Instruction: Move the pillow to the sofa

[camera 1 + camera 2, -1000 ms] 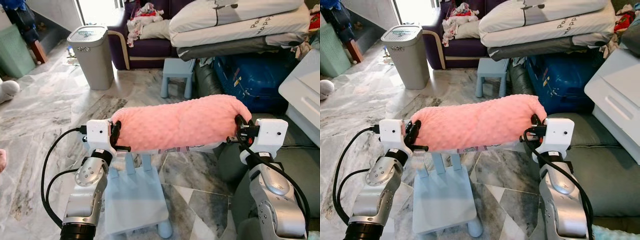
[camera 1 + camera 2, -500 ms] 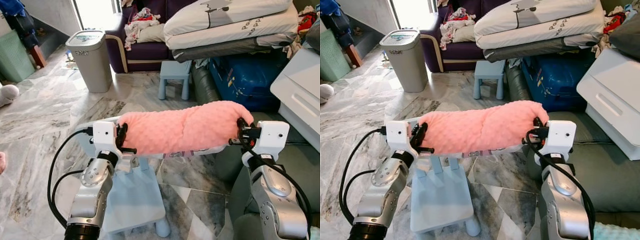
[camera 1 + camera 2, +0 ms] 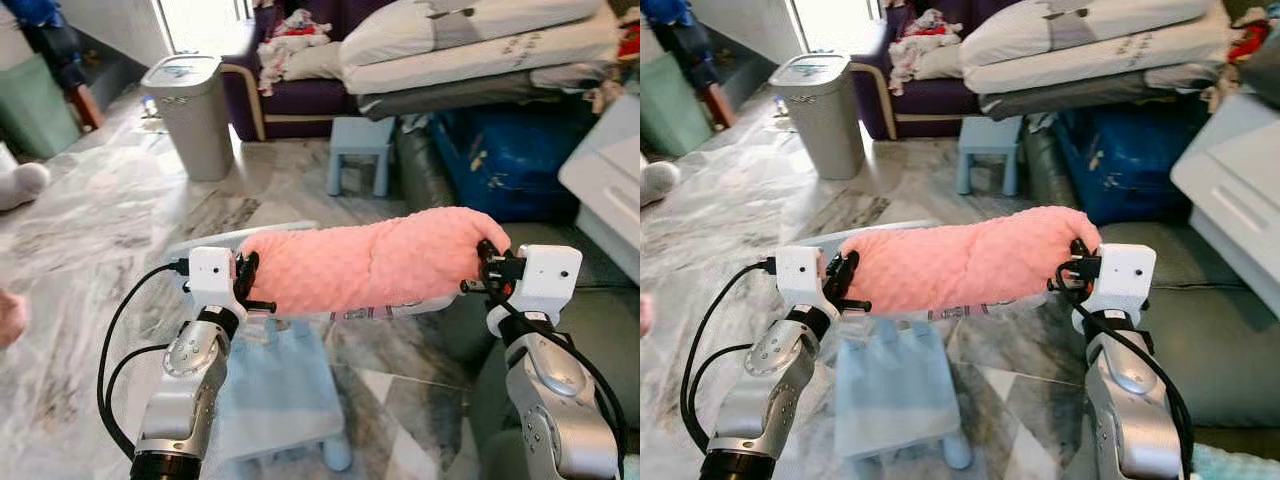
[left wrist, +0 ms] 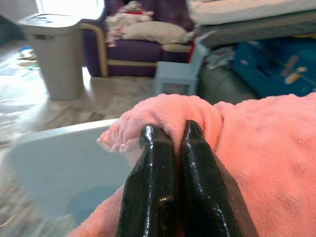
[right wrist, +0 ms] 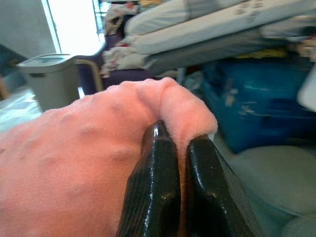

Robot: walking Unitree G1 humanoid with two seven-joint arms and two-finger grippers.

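Observation:
A long pink bumpy pillow [image 3: 370, 262] hangs level in front of me, held at both ends. My left gripper [image 3: 246, 285] is shut on its left end, the black fingers [image 4: 153, 187] pinching a fold of pink fabric. At the other end my right gripper [image 3: 484, 262] is shut on a fold as well, its fingers [image 5: 163, 187] clamped on the cloth. A grey-green sofa seat [image 3: 1200, 340] lies low on my right, beside and beneath the right arm. The pillow hangs above a light blue stool [image 3: 285, 385].
A grey laundry bin [image 3: 192, 112] stands on the marble floor ahead left. Beyond are a purple sofa [image 3: 300, 95] with clothes, a small blue stool [image 3: 360, 150], a blue case [image 3: 510, 150] under stacked bedding, and a white cabinet [image 3: 612, 175] at right.
The whole view has shifted and blurred slightly, so the camera moved. The pillow stays held level between both grippers, with their grip unchanged.

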